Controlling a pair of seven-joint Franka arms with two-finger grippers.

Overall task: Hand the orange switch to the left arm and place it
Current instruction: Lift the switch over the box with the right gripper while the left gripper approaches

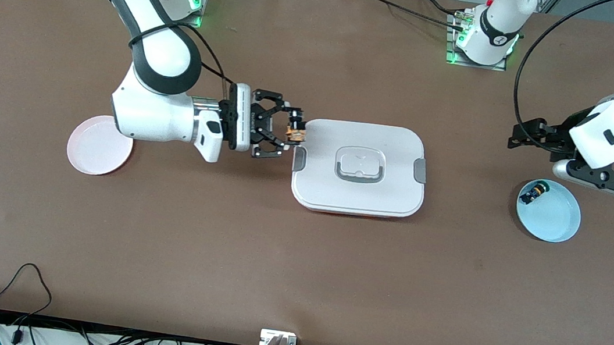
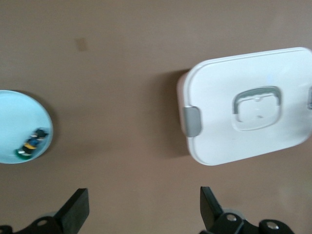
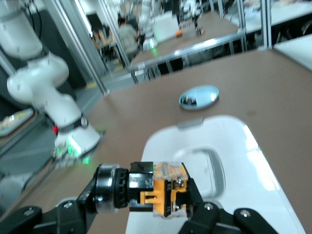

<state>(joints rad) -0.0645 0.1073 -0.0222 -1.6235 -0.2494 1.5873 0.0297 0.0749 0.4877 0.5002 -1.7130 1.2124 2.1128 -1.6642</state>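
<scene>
— Right gripper [image 1: 296, 130] first: what is it doing?

— Its fingers are clamped on the orange switch [image 1: 295, 133], up in the air over the edge of the box [image 1: 359, 167] at the right arm's end of that box. In the right wrist view the switch [image 3: 158, 192] lies sideways between the fingers, its dark cylindrical end pointing away from the orange body.

— Now go by size. The table?

— A brown table [image 1: 295, 265] that runs past the front view's edges. The right arm's upper part is cut off at the top of that view, and so is most of the left arm.

— The box?

— White, lid on, flat on the table about midway between the two plates. A thin orange strip shows under its edge nearest the front camera; what it is I cannot tell.

— The plates?

— A pink plate [image 1: 95, 152] toward the right arm's end, partly hidden by the right arm. A blue plate [image 1: 551, 213] toward the left arm's end, with a small black part [image 1: 533, 192] with blue and green bits lying in it, too small to make out further.

— And the left gripper [image 1: 516, 137]?

— Spread wide and holding nothing, above the table just beside the blue plate. Only its two finger ends [image 2: 78, 207] show in its own wrist view.
</scene>
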